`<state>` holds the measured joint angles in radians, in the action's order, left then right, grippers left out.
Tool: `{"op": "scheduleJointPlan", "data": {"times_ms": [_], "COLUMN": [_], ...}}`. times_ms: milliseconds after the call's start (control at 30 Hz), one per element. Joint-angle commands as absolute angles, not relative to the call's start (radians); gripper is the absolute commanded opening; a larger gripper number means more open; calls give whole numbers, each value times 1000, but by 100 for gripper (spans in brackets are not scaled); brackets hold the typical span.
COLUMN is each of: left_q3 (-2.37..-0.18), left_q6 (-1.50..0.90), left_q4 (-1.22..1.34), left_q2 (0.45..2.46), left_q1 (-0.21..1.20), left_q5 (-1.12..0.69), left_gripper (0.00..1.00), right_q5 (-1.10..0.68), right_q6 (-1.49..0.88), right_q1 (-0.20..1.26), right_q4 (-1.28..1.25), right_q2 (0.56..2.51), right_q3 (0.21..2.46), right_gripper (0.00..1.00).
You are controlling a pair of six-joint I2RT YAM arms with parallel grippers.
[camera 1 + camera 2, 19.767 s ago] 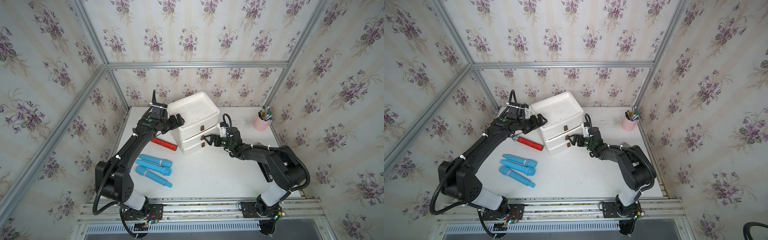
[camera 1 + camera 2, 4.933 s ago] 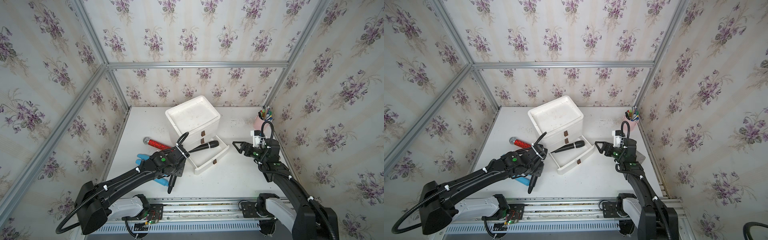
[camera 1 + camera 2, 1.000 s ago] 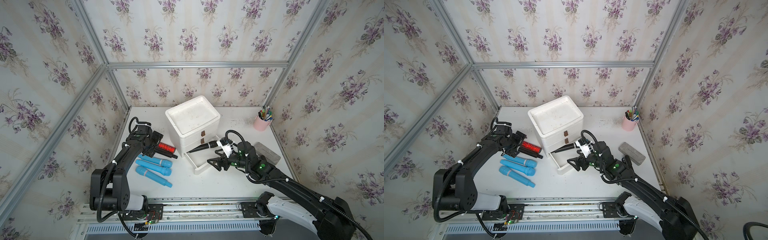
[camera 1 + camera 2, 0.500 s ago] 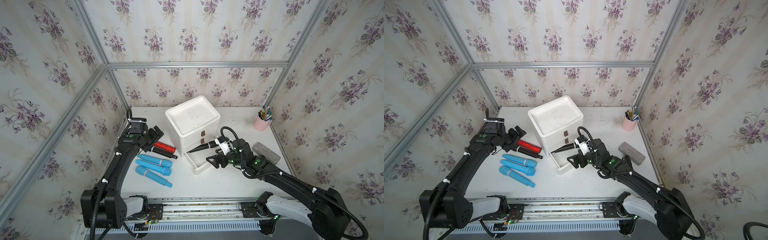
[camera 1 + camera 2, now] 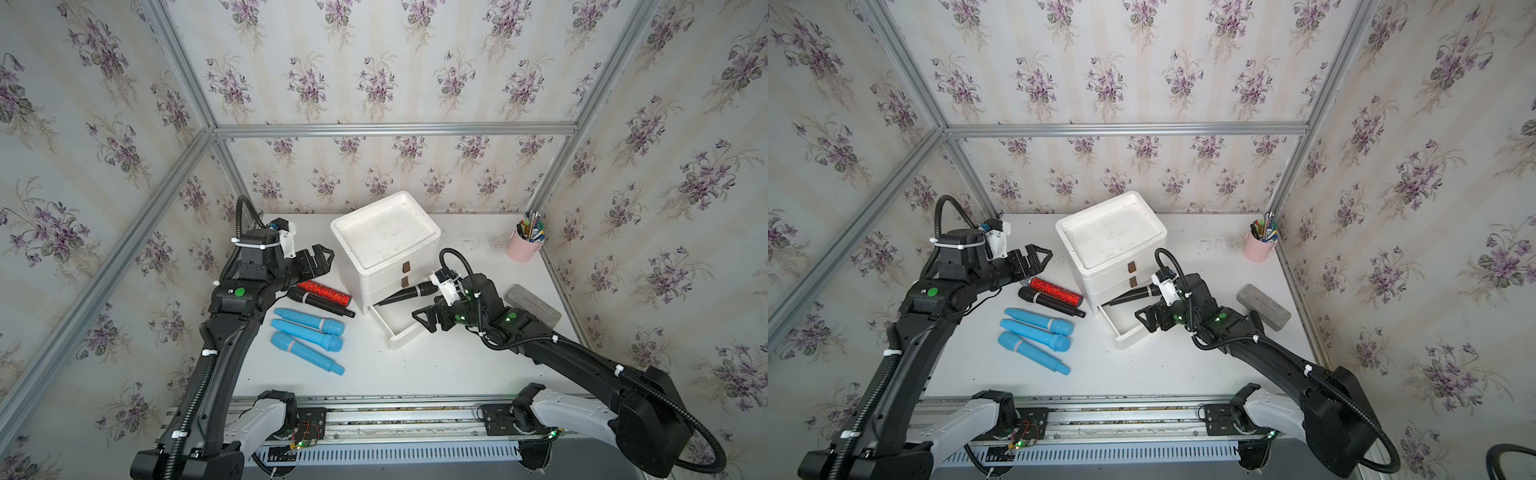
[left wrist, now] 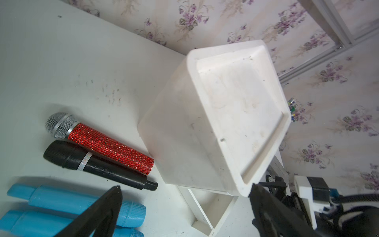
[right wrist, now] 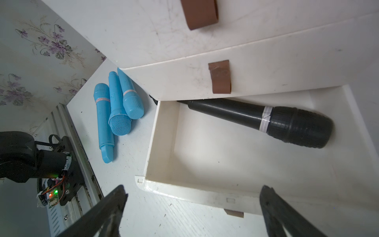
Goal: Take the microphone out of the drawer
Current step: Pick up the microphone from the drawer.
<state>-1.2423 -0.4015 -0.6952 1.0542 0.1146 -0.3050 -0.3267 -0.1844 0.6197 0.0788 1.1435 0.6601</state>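
Right gripper (image 5: 422, 321): fingers apart, facing drawer (image 5: 402, 336) front
Left gripper (image 5: 325, 259): fingers apart, beside cabinet (image 5: 386, 274)
Right wrist view: microphone (image 7: 256, 119) lay diagonally on drawer floor

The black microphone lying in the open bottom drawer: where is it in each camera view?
In a top view: the black microphone slants across the back of the open white plastic drawer, near frame centre.
In a top view: same spot, slightly left of centre.
Left wrist: not in it.
Right wrist: diagonal, next to the brown pull tab.
Shared landmark: that drawer, seen in every view.
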Motion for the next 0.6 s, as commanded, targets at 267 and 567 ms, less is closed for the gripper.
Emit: {"op": "scheduleJointPlan", "data": {"times_ms": [267, 567], "left_q3": [-1365, -1438], "left_q6": [-158, -46], "left_q4": [-710, -713], "left_q2": [1137, 1236], "left_q1": [401, 588], "left_q5": [-310, -204], "left_gripper": [99, 99], "right_q5": [-343, -356], "right_q6": [-179, -207], "right_q1": [475, 338], "right_q4": [117, 124], "right_q2": [1133, 1081], "right_q3": [655, 605], "right_gripper": [100, 100]}}
